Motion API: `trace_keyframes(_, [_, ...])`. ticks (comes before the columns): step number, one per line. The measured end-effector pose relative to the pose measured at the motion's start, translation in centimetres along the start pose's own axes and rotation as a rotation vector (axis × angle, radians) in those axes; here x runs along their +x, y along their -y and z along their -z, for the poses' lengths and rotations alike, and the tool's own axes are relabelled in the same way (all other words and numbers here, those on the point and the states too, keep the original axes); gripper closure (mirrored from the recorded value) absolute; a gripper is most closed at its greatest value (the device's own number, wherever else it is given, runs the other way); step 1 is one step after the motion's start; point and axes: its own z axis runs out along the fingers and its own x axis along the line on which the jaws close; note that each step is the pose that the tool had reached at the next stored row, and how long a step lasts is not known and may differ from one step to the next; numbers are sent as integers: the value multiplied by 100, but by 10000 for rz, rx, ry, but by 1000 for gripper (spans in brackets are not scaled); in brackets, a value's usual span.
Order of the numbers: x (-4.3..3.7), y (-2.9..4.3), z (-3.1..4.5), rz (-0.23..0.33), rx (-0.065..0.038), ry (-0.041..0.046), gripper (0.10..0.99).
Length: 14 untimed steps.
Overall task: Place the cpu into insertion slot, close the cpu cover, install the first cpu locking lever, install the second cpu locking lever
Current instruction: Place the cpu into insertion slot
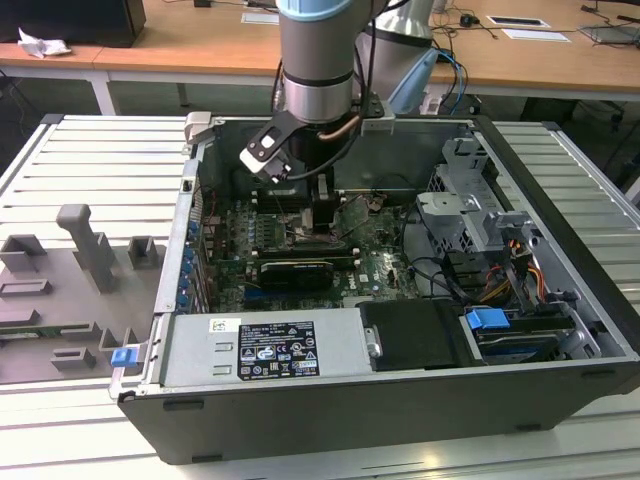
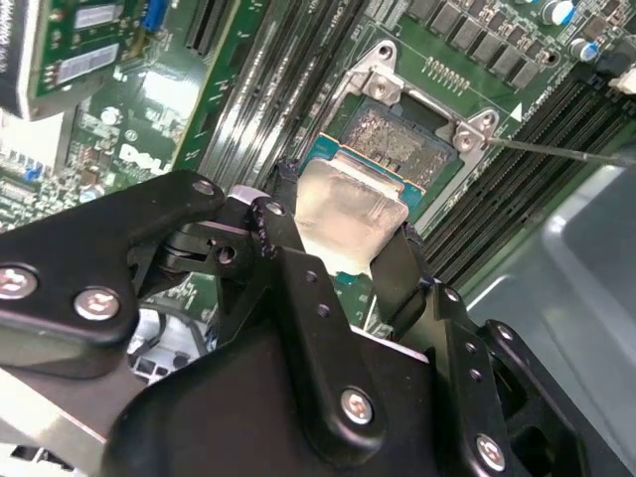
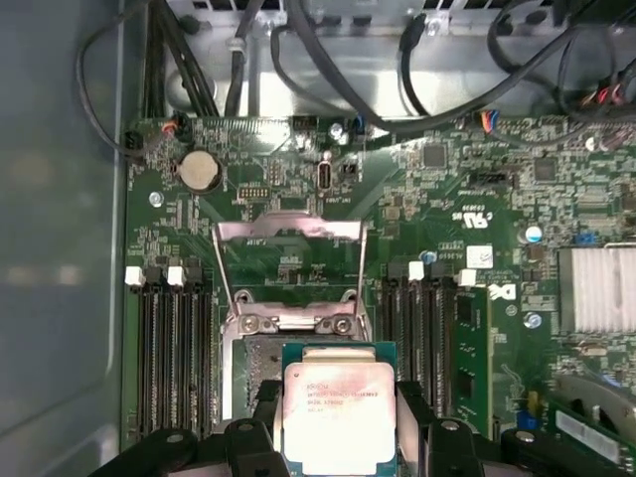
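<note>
A robot arm [image 1: 318, 70] reaches down into an open computer case [image 1: 560, 180] lying on a ribbed grey surface [image 1: 60, 150]. Its claw [image 1: 325, 228] hangs low over the green circuit board [image 1: 375, 255].

In both wrist views the claw's black fingers [image 3: 425, 422] are drawn in against two opposite edges of the cpu [image 3: 340, 417]. They grip the pale silver chip with its metal top facing up.

The chip sits over the near part of the insertion slot [image 2: 402, 139], whose dark contact bed and silver rim show beyond the chip's far edge. Whether the chip touches the slot cannot be told from these angles.

The cpu cover [image 3: 288, 231] stands swung up from its hinge at the slot's far side, and green board shows through its square window.

Banks of long memory slots [image 3: 169, 348] flank the socket on both sides, and a coin battery [image 3: 202, 171] lies farther up the board, near the cables. At the exterior view's left, grey fixtures [image 1: 85, 240] stand on the surface beside the case.
</note>
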Motion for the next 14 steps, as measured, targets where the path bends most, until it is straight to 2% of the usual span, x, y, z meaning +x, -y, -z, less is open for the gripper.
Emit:
trace_keyframes(5, [70, 34, -81, 3, -1, -2, 545])
trace_keyframes(10, [104, 76, -174, 7, 0, -2, 545])
trace_keyframes(14, [164, 84, -242, 7, 2, -2, 545])
